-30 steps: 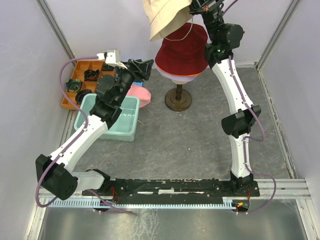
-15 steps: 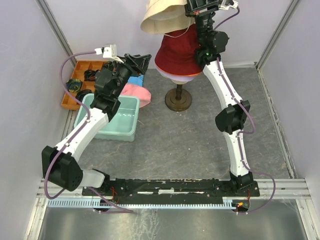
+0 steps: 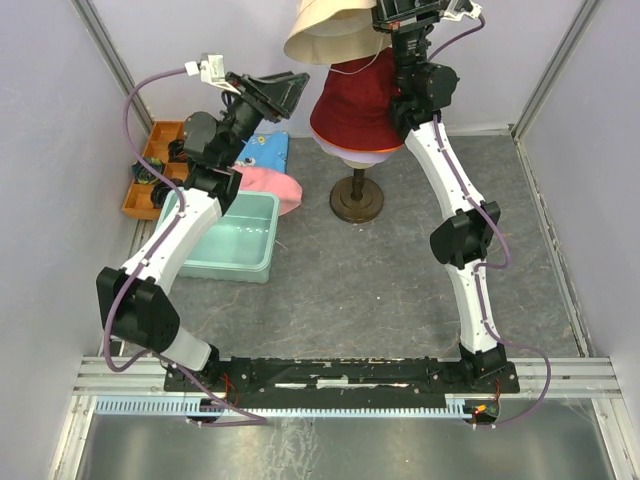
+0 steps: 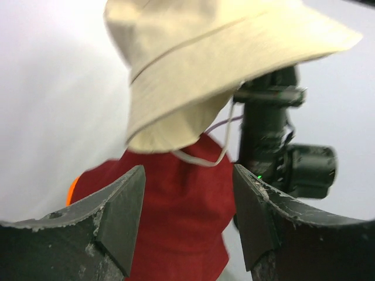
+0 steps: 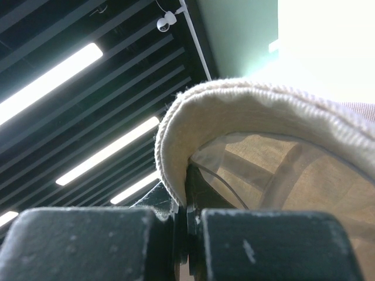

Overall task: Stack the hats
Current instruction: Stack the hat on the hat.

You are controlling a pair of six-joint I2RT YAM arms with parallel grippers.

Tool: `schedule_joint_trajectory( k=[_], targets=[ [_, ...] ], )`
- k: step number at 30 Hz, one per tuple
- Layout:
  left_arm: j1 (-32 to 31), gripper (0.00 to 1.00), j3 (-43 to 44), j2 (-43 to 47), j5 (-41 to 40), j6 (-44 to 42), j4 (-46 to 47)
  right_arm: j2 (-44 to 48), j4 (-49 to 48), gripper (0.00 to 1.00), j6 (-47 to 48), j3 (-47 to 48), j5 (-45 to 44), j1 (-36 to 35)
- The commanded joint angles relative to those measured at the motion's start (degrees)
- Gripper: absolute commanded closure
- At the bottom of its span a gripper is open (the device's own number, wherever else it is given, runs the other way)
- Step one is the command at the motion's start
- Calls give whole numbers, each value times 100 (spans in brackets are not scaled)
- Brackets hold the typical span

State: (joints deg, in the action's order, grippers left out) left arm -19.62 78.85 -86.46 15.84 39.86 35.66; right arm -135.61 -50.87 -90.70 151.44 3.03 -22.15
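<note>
1. Cream-beige hat [image 3: 325, 30]: held aloft at the top centre of the overhead frame, above and slightly left of the stack. Its brim is pinched by the right gripper [image 5: 186, 219], whose jaws are pressed together on the fabric.
2. Stack: the dark red hat [image 3: 358, 105] is seated uppermost, with the lavender hat [image 3: 362, 155] showing as a brim beneath it, all carried on the mannequin stand [image 3: 357, 200].
3. Pink hat [image 3: 272, 187]: lying left of centre, just behind the teal bin [image 3: 235, 262], not yet stacked.
4. Left gripper [image 4: 187, 199]: jaws spread, nothing held. It is raised at upper left and aimed at the cream-beige hat.
5. Step judged in hand: the cream-beige hat is being placed over the dark red hat. The next move is judged to call for the crown opening to be centred above the red crown and lowered. The free brim could be steadied by the left gripper.
6. Views compared: an orange sliver at the dark red hat's left edge is shown best by the left wrist view. The pinch itself is shown only by the right wrist view. The pink hat and teal bin are shown only overhead.
</note>
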Motion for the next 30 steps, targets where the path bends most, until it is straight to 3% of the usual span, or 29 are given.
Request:
schedule_joint_trajectory(
  k=[1, 11, 26, 30],
  targets=[
    [28, 33, 719, -209, 458, 622, 700, 438, -383, 100, -10, -87, 188, -37],
    [9, 39, 1597, -1187, 837, 916, 840, 621, -410, 100, -268, -228, 330, -57],
    [-18, 40, 4578, -2963, 423, -353, -504, 1092, -575, 100, -838, -649, 908, -19],
    [16, 40, 5427, -3538, 308, -536, -783, 1270, -881, 100, -1237, -1163, 1149, 145]
  ],
)
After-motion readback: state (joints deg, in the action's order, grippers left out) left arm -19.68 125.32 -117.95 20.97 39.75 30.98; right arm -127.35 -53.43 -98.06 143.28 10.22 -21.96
